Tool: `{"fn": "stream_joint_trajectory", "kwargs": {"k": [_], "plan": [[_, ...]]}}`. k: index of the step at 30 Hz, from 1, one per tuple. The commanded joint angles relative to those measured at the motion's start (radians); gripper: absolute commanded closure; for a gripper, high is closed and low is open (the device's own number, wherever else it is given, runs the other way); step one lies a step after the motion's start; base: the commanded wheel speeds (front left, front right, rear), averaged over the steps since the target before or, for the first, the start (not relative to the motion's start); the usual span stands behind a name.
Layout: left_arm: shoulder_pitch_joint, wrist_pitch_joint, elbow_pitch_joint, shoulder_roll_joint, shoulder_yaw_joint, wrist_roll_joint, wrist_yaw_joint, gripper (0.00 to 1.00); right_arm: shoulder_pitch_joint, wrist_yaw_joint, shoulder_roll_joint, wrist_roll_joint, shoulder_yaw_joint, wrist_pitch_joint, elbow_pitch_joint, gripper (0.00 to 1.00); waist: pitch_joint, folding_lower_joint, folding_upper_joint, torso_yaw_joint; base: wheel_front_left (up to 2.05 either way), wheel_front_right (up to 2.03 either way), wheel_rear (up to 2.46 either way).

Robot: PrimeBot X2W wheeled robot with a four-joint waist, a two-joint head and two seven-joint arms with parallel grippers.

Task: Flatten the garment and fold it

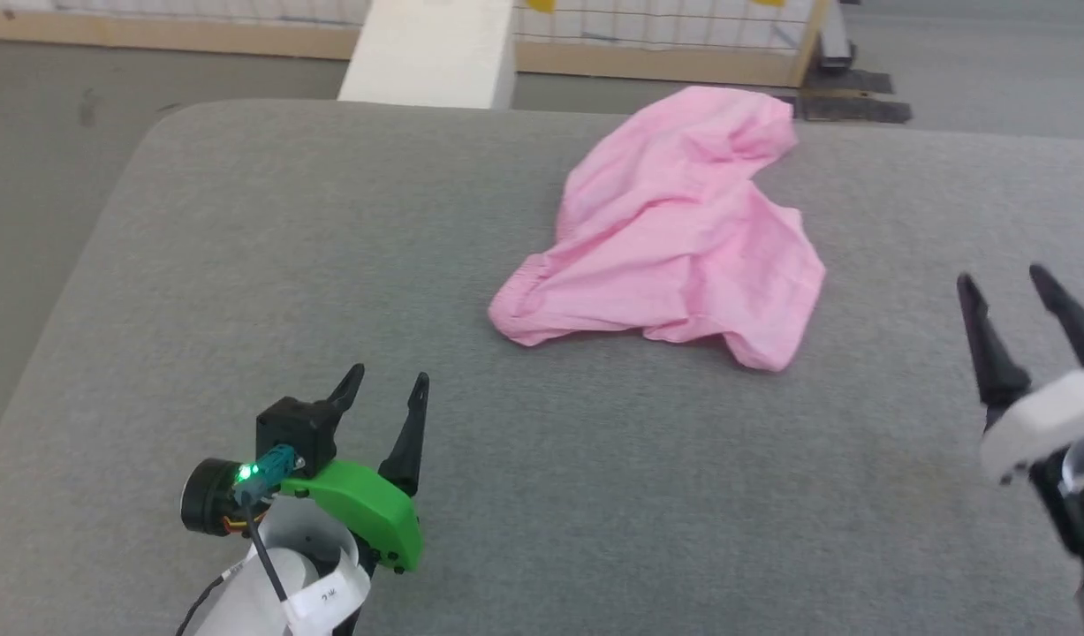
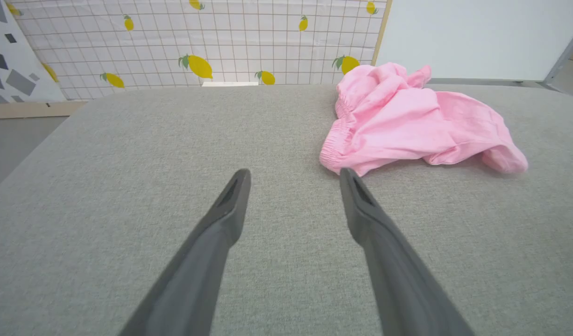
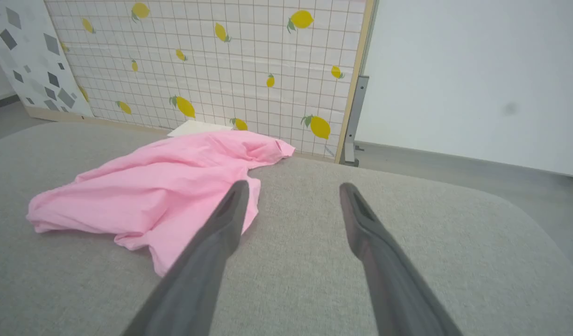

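Garment [image 1: 674, 238]: light pink shorts of thin cloth, unfolded, crumpled and heavily wrinkled. The gathered elastic waistband sits at the near-left end. It lies on the grey counter [image 1: 285, 265], toward the far edge.

left pincer [image 1: 388, 380]: long dark tapered fingers [image 1: 407, 442], lime-green plastic bracket [image 1: 374, 512], black boxy module [image 1: 294, 424], glowing green LED [image 1: 244, 473], thin black cable [image 1: 263, 552], white labelled wrist [image 1: 316, 601]. right pincer [image 1: 1003, 279]: same, glossy white shell [image 1: 1045, 415].
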Motion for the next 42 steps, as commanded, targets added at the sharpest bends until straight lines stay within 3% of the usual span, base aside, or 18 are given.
{"fn": "stream_joint_trajectory", "kwargs": {"k": [1, 6, 10, 16, 21, 33, 34, 35, 42], "plan": [[0.003, 0.005, -0.003, 0.009, 0.003, -0.005, -0.008, 0.0, 0.039, -0.001, 0.037, -0.022, -0.032, 0.007, -0.039, 0.0, 0.021, 0.0001, 0.0, -0.041, 0.0, 0.0, 0.0], [-0.053, 0.044, 0.007, 0.021, 0.002, -0.017, -0.028, 0.0, 0.15, -0.001, 0.183, -0.104, -0.129, 0.053, -0.206, 0.0, 0.078, 0.0001, 0.0, -0.078, 0.0, 0.0, 0.0], [-0.142, 0.108, 0.04, 0.036, -0.006, -0.029, -0.066, 0.0, 0.194, -0.001, 0.251, -0.136, -0.149, 0.091, -0.304, 0.0, 0.13, 0.0001, 0.0, -0.11, 0.0, 0.0, 0.0], [-0.286, 0.234, 0.115, 0.049, -0.023, -0.058, -0.125, 0.0, 0.211, -0.001, 0.283, -0.159, -0.145, 0.115, -0.373, 0.0, 0.204, 0.0001, 0.0, -0.154, 0.0, 0.0, 0.0], [-0.382, 0.318, 0.187, 0.062, -0.031, -0.076, -0.148, 0.0, 0.203, -0.001, 0.297, -0.168, -0.149, 0.111, -0.388, 0.0, 0.254, 0.0001, 0.0, -0.181, 0.0, 0.0, 0.0], [-0.443, 0.507, 0.331, 0.085, -0.057, -0.081, -0.117, 0.0, 0.192, -0.001, 0.316, -0.179, -0.154, 0.087, -0.381, 0.0, 0.31, 0.0001, 0.0, -0.196, 0.0, 0.0, 0.0], [-0.44, 0.516, 0.333, 0.083, -0.059, -0.083, -0.114, 0.75, 0.19, -0.001, 0.317, -0.18, -0.155, 0.087, -0.38, 0.0, 0.31, 0.0001, 0.0, -0.193, 0.0, 0.0, 0.0], [-0.438, 0.522, 0.333, 0.079, -0.063, -0.085, -0.115, 1.0, 0.188, -0.001, 0.317, -0.181, -0.155, 0.09, -0.379, 0.0, 0.311, 0.0001, 0.0, -0.188, 0.0, 0.0, 0.0], [-0.438, 0.411, 0.276, 0.042, -0.067, -0.067, -0.092, 1.0, 0.148, -0.001, 0.25, -0.129, -0.089, 0.19, -0.385, 0.0, 0.286, 0.0001, 0.0, -0.128, 0.0, 0.0, 0.0]]}}
